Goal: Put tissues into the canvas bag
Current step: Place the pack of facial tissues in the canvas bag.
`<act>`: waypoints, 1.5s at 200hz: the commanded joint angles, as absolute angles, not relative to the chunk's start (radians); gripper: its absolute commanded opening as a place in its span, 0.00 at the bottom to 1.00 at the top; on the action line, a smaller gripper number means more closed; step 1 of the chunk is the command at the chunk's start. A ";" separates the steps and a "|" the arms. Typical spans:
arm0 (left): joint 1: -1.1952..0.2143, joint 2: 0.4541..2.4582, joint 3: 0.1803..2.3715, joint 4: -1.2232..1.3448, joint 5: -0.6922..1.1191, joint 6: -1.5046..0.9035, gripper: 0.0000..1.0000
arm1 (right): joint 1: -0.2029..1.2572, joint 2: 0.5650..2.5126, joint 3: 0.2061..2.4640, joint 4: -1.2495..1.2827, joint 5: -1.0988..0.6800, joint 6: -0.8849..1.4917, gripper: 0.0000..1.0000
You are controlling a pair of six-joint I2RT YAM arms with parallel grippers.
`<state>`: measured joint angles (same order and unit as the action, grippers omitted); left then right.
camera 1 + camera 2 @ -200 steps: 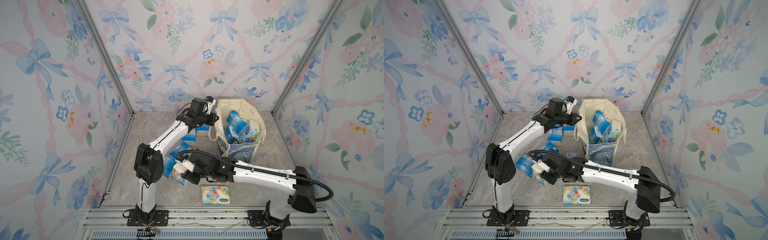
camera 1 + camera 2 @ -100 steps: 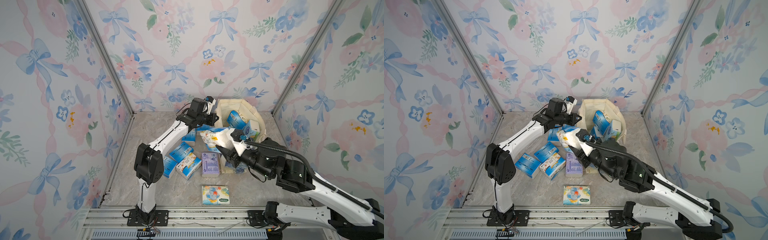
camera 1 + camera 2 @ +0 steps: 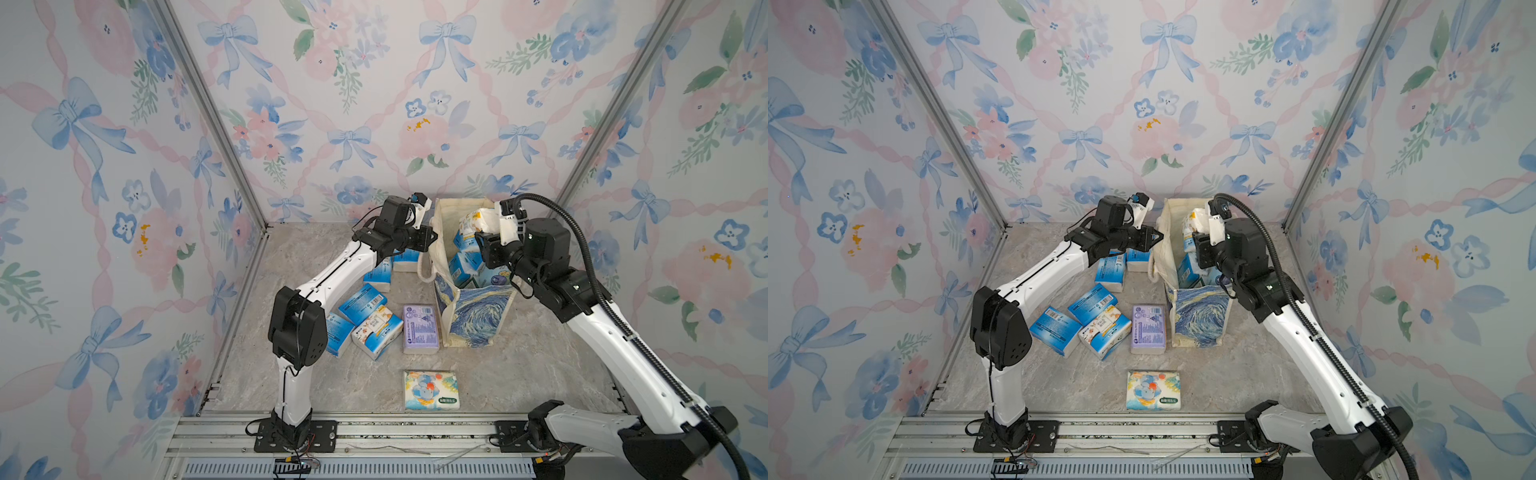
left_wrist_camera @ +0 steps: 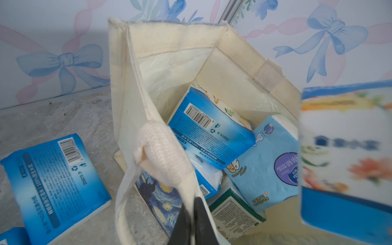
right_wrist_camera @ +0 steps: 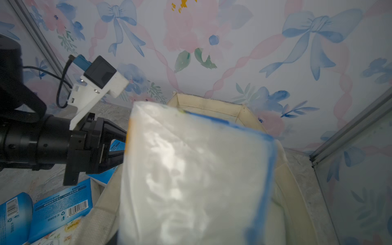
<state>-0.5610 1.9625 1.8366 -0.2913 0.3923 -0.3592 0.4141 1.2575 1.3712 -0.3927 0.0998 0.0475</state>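
Note:
The cream canvas bag [image 3: 478, 320] [image 3: 1200, 320] stands open at the back of the table. My left gripper [image 3: 432, 239] [image 4: 192, 203] is shut on the bag's near rim, by its rope handle [image 4: 161, 148]. My right gripper [image 3: 484, 235] is shut on a white, blue-edged tissue pack [image 3: 478, 220] [image 5: 191, 174] over the bag's mouth; its fingers are hidden behind the pack. Several tissue packs [image 4: 210, 129] lie inside the bag. More blue packs [image 3: 361, 299], a lilac one [image 3: 419, 328] and a flat cartoon one [image 3: 431, 390] lie on the table.
Two blue packs [image 3: 1111, 270] lie under the left forearm, beside the bag. The floral back wall and a metal corner post [image 5: 350, 129] stand close behind the bag. The left arm [image 5: 42, 144] reaches in from the side, level with the bag's rim.
My right arm has lifted a pack from the pile at the left and swung it across to above the bag's opening. The left gripper has stayed on the rim.

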 commanded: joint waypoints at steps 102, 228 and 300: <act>-0.542 1.962 1.884 -0.311 0.413 -0.325 0.09 | 0.359 1.700 1.733 -0.628 0.032 0.084 0.46; -0.537 1.982 1.905 -0.313 0.422 -0.319 0.09 | 0.403 2.033 2.088 -0.984 0.098 -0.019 0.46; -0.525 1.988 1.896 -0.314 0.426 -0.320 0.09 | 0.392 1.974 2.100 -0.955 0.077 -0.019 0.64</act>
<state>-0.5396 1.9724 1.8782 -0.3206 0.4191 -0.3405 0.4004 2.0422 2.0853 -0.9508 0.0940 -0.0174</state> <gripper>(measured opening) 0.090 0.589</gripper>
